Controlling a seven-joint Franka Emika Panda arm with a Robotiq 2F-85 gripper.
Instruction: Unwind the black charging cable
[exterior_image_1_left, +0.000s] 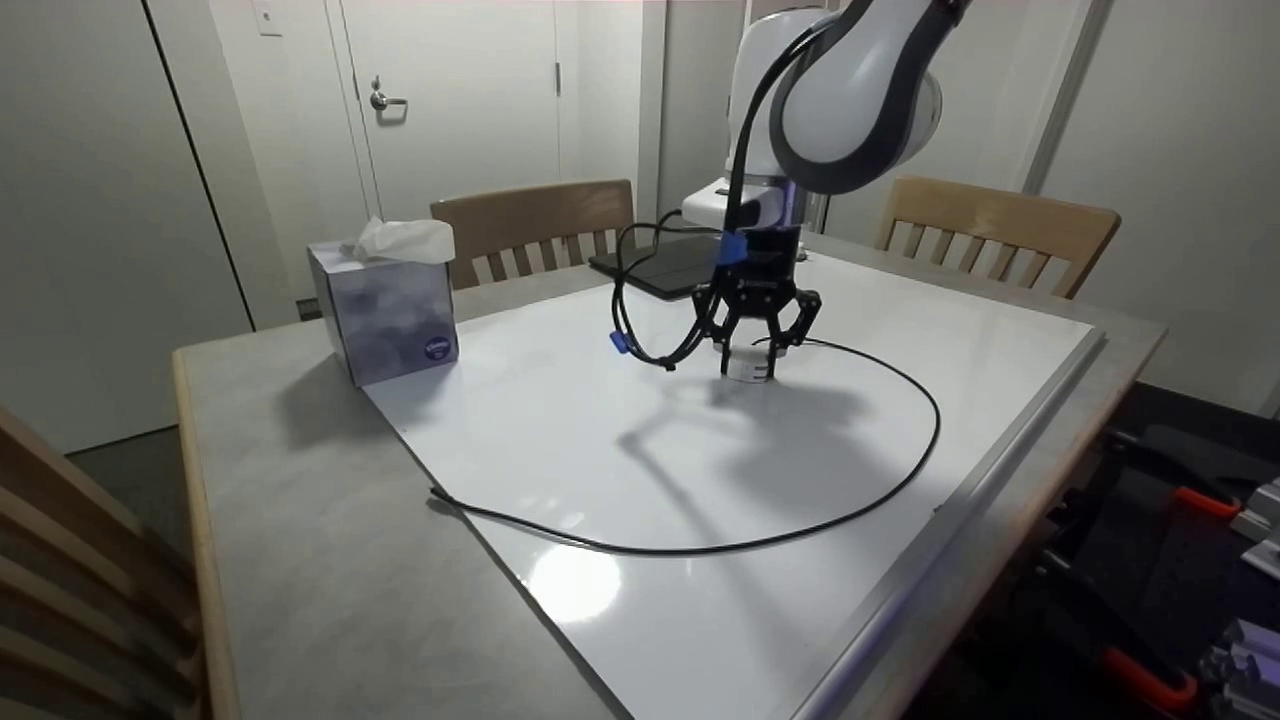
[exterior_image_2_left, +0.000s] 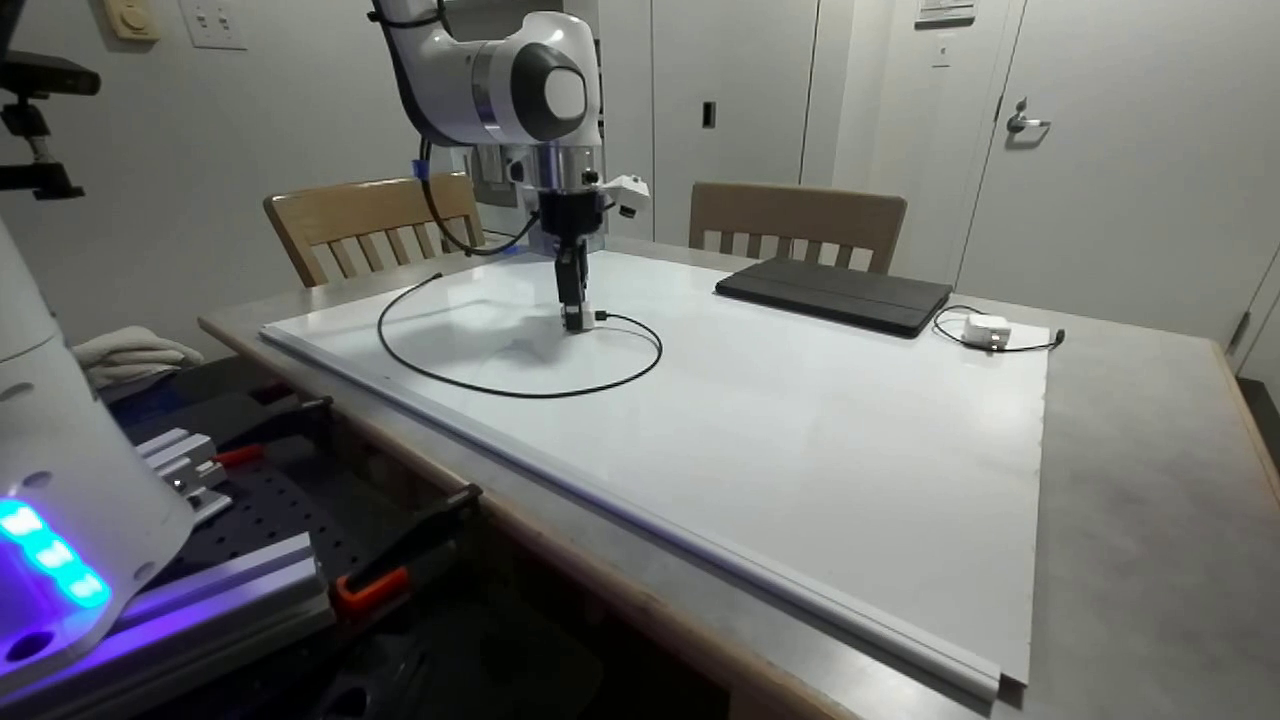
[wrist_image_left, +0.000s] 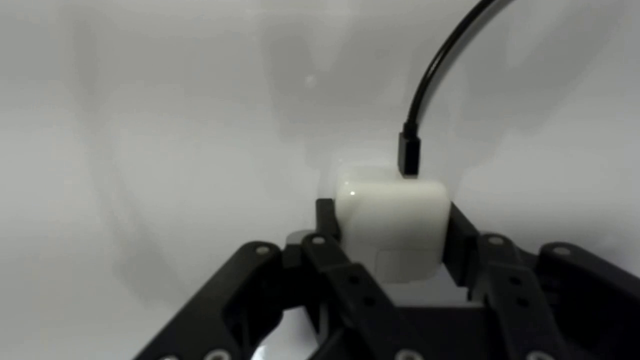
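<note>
The end effector (wrist_image_left: 393, 227) grasps a white charger block (wrist_image_left: 392, 212), its fingers (wrist_image_left: 326, 216) pressed to opposite sides. The hold makes sense: the block looks rigid and flat-sided, while the black charging cable (exterior_image_1_left: 690, 551) is thin and limp, so the block probably serves as its handle. The grip also avoids the face where the plug (wrist_image_left: 409, 152) goes in, leaving the cord unpinched.

In both exterior views the cable lies on the whiteboard (exterior_image_1_left: 560, 420) in one broad open arc, from the block round to a loose end (exterior_image_1_left: 440, 494) just past the board's edge, over the grey surface (exterior_image_1_left: 300, 560). No visible strand crosses another, so I judge the unwinding nearly done; drawing the block away might flatten the curve further. With nothing pinning the loose end, a pull could drag the whole cord instead of straightening it. Whether the block rests on the board I cannot tell.

The tissue box (exterior_image_1_left: 390, 320) and dark flat case (exterior_image_2_left: 835, 293) sit towards the edges, presumably out of the cord's sweep. Near the case lies a white adapter (exterior_image_2_left: 987, 331) with a short black lead (exterior_image_2_left: 1059, 338)
</note>
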